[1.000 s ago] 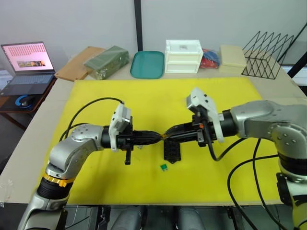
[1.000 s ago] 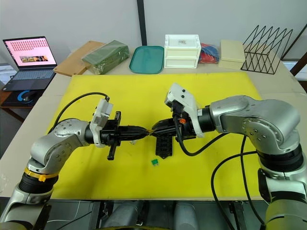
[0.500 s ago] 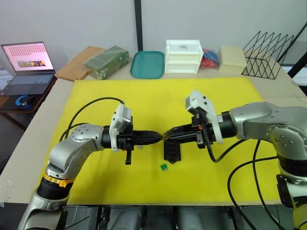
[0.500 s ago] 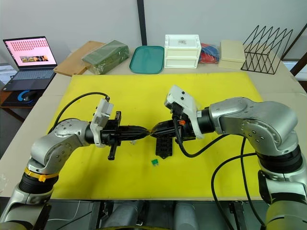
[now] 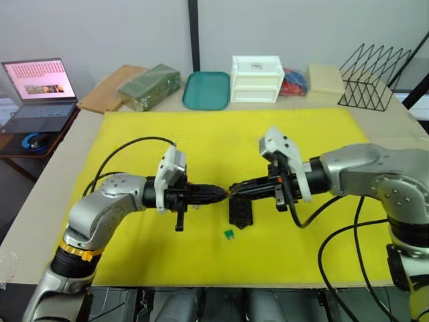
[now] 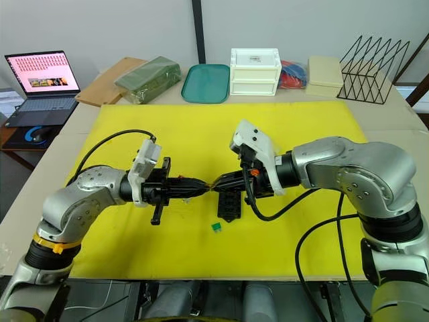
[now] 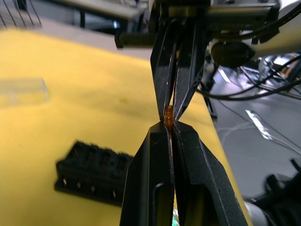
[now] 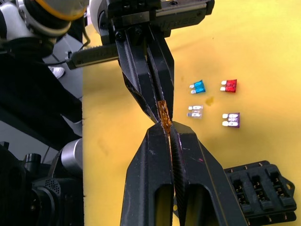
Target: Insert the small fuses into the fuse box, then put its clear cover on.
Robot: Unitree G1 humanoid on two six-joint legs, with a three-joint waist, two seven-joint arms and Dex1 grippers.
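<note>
End effectors [image 8: 164, 123] (both) pinching yellow fuse [image 8: 163, 113]

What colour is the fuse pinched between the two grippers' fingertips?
Amber-yellow fuse, held by both the left gripper and the right gripper; clearest in the right wrist view.

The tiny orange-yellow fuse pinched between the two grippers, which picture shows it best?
The right wrist view: the tiny orange-yellow plastic fuse shows there as a clear strip pinched by both grippers at once. The left wrist view shows just an orange sliver of it. From the head views it is a tiny speck above the yellow mat.
</note>
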